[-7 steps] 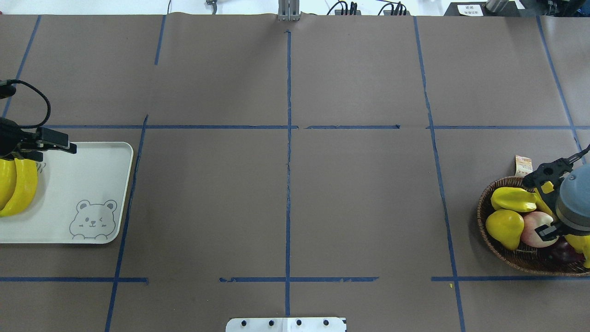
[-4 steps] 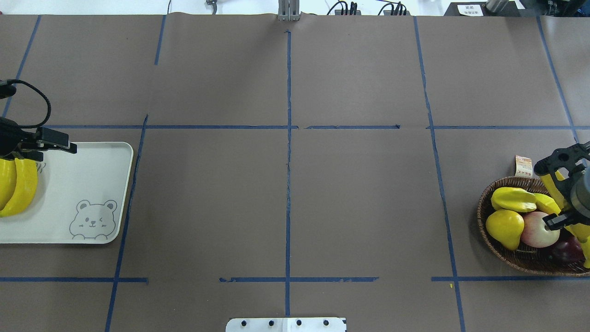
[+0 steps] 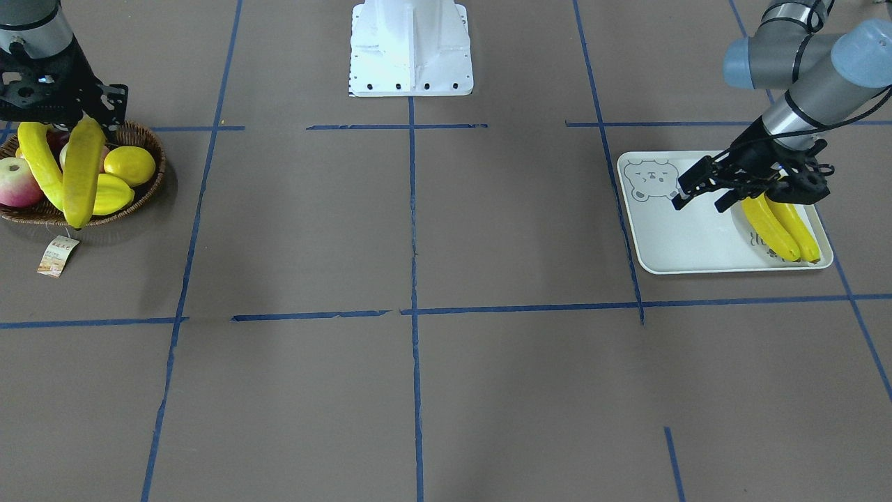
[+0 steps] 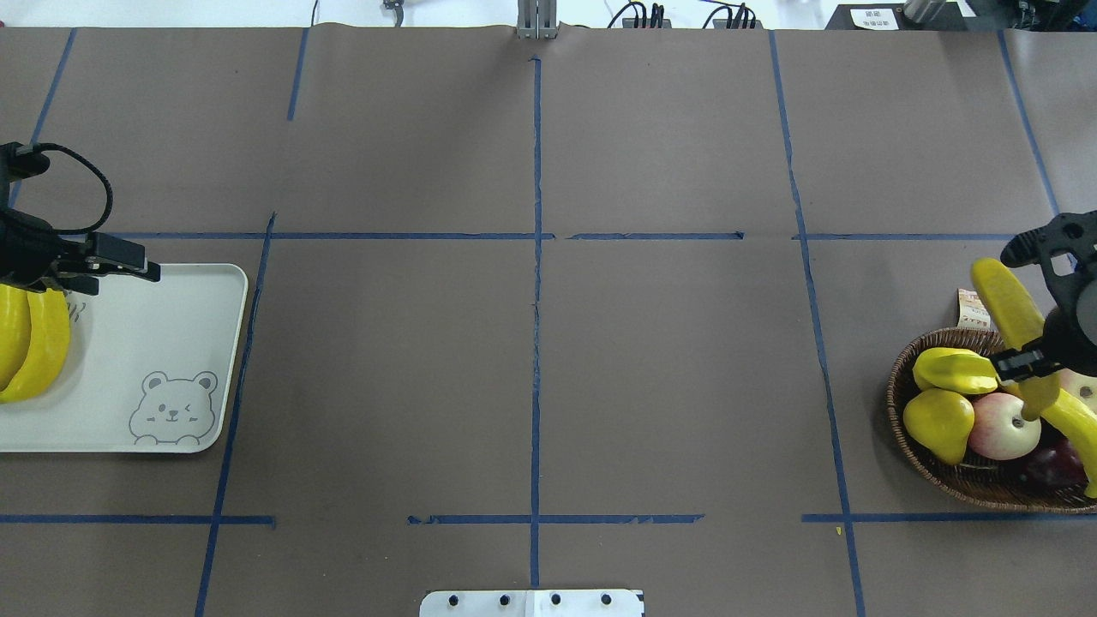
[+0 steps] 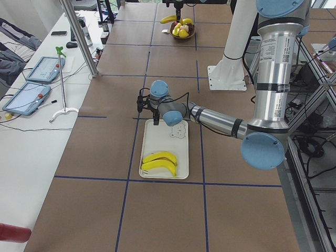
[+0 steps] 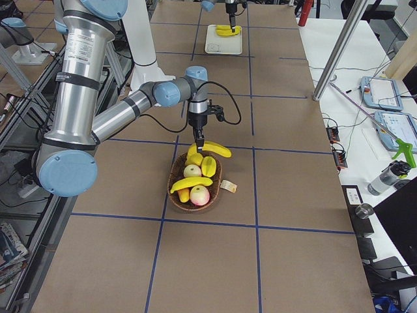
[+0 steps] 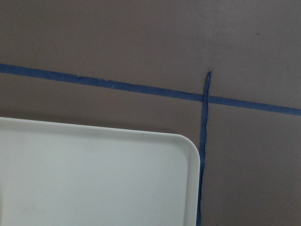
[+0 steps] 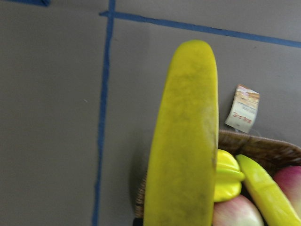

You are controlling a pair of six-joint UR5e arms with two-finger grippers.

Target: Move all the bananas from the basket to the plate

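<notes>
My right gripper is shut on a long yellow banana and holds it above the far rim of the wicker basket. The right wrist view shows this banana close up, over the basket's rim. Another banana lies in the basket. Two bananas lie side by side on the off-white bear plate. My left gripper is open and empty, just above the plate's far edge, next to those bananas. The front view shows it over the plate.
The basket also holds a starfruit, a yellow pear-shaped fruit, an apple and a dark fruit. Its paper tag lies on the table beside it. The robot's white base stands at the near edge.
My right gripper has risen from the basket with the banana, lifting it clear of the other fruit and towards the far side. My left gripper has shifted slightly away from the bananas.
</notes>
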